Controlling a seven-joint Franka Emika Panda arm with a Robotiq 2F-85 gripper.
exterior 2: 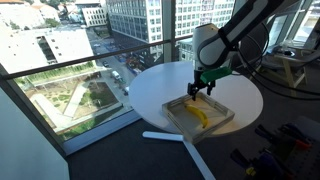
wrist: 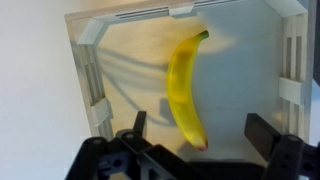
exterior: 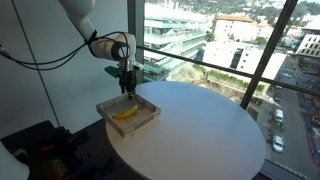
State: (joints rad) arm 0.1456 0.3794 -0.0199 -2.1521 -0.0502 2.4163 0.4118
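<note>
Jaws: standing spread wide apart, pinching nothing, with an open gap between the two black fingers.
Gripper: black Robotiq gripper [exterior: 127,90] is hanging fingers-down over the tray, just above the banana and not touching it in both exterior views [exterior 2: 197,93].
Gripper in wrist view: gripper [wrist: 200,135] is coming in from 6 o'clock; one finger is sitting at about 7 o'clock and the other at about 4 o'clock, and the banana's lower end is lying between them.
Banana: curved yellow banana [wrist: 183,85] is lying flat on the tray floor, with the dark stem tip pointing to about 1 o'clock and the blunt end reaching down to 6 o'clock in the wrist view.
Banana in exterior views: it is showing as a yellow arc inside the tray [exterior: 125,113], directly under the fingers [exterior 2: 198,115].
Tray: shallow square pale wooden tray with white corner brackets [wrist: 120,60] is holding only the banana and is sitting flat on the table.
Tray position: it is sitting near the table's 9 o'clock edge in an exterior view [exterior: 150,107].
Table: round white tabletop [exterior: 200,130] is standing beside tall glass windows [exterior 2: 60,60] looking over city buildings.
Arm: white robot arm [exterior: 80,20] is reaching in from 11 o'clock in an exterior view.
</note>
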